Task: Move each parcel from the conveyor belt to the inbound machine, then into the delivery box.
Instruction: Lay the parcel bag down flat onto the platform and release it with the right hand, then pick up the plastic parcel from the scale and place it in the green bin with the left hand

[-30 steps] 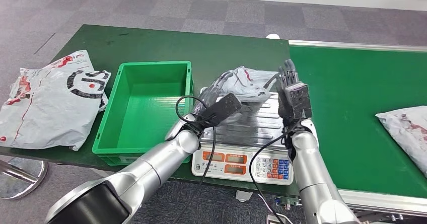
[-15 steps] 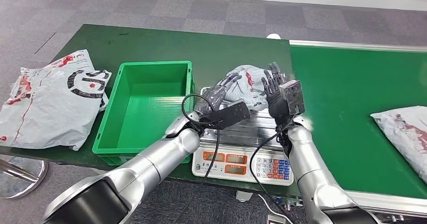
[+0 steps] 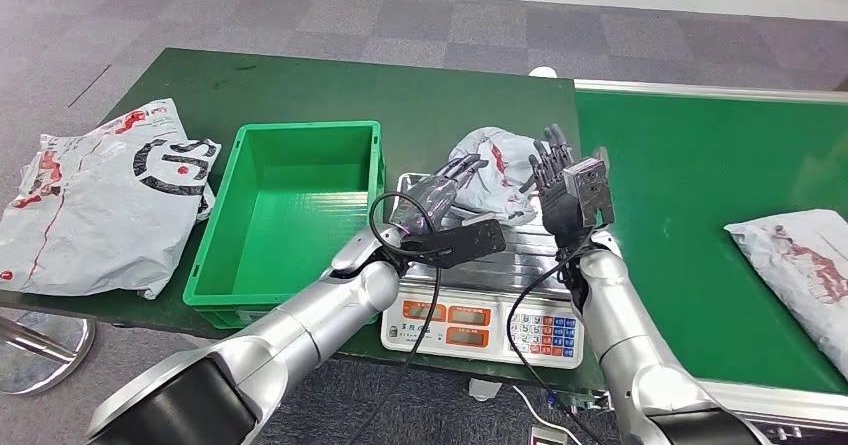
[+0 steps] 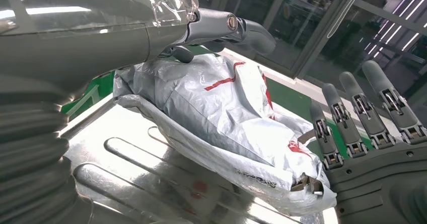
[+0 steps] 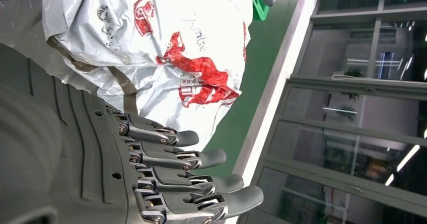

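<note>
On the steel platform of the weighing scale (image 3: pixel 470 255) you have 1 crumpled grey parcel (image 3: pixel 495 170), printed in red, lying toward the platform's far edge. Your left hand (image 3: pixel 435 193) reaches over the platform's left side with its fingers stretched out and slightly apart, one of them reaching out above the bag in the left wrist view; whether the fingers touch it, you cannot tell. Your right hand (image 3: pixel 550 170) stands upright at the parcel's right side, palm toward it, fingers straight and side by side with small gaps, close against the plastic but not curled around it. Neither hand holds the bag yet; together they bracket it. Judged from this, the parcel has made the 1st leg, belt to scale, and looks ready for the 2nd. Left of the scale, just beside it, the green crate (image 3: pixel 285 210) has nothing in it, so no parcel has been delivered there so far. Left of the crate lies a large white mailer bag (image 3: pixel 95 200) on the dark green table. Right of the scale, on the green conveyor belt (image 3: pixel 700 165), another grey parcel (image 3: pixel 800 265) waits, so at least 2 transfers into the crate look outstanding.
</note>
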You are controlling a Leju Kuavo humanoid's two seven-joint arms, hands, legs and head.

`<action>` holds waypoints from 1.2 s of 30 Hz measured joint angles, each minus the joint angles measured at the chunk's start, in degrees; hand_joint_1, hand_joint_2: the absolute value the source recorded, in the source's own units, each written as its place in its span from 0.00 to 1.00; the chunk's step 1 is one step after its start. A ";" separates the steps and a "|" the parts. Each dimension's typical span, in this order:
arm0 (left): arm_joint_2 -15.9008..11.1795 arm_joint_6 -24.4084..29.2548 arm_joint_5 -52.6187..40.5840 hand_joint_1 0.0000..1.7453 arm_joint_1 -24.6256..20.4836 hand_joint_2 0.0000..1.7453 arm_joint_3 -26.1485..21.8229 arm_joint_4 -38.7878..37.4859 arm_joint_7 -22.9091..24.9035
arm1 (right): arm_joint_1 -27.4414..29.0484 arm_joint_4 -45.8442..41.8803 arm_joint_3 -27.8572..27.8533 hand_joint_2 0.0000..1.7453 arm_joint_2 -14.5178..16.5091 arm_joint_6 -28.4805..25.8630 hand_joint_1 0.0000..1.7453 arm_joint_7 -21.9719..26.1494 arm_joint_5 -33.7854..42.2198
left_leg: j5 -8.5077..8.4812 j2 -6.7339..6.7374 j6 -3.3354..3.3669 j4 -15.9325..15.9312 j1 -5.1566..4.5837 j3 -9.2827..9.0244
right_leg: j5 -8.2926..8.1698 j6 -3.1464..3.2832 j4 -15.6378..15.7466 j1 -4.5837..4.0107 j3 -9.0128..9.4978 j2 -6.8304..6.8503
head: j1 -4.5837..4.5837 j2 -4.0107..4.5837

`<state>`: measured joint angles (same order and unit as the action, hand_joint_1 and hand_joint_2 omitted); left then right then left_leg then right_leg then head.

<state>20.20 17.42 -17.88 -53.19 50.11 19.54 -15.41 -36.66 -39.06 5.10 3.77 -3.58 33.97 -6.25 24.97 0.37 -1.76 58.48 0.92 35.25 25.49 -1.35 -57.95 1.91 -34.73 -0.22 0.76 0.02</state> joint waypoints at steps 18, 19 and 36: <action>0.00 1.13 -21.34 0.00 -0.18 1.00 8.31 -0.86 14.04 | -0.66 0.72 1.14 0.00 -1.08 -1.05 0.00 0.44 5.73 | 0.00 -0.01 0.00 0.01 -0.01 0.01 | 0.00 0.00 0.00 0.01 0.01 0.00 | 0.00 0.00; 0.00 0.98 -24.33 0.25 -0.18 1.00 10.31 -0.97 16.52 | -0.61 0.42 1.38 0.00 -1.12 -1.19 0.00 0.44 6.34 | 0.00 -0.01 0.00 0.01 -0.01 0.01 | 0.00 0.00 0.00 0.01 0.00 0.00 | 0.00 0.00; -0.04 2.57 -36.45 1.00 -0.27 1.00 22.97 -3.46 28.17 | 3.48 -15.12 9.39 0.00 -3.75 -1.03 0.00 -3.50 12.61 | -0.01 0.00 0.00 0.01 -0.01 0.00 | -0.01 0.00 0.00 0.01 0.00 0.00 | 0.00 0.00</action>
<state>20.16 19.99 -54.33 -53.46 73.07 16.08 12.77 -33.18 -54.18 14.50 0.01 -4.61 30.46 6.36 24.96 0.37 -1.75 58.49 0.91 35.25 25.48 -1.36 -57.94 1.92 -34.72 -0.22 0.76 0.02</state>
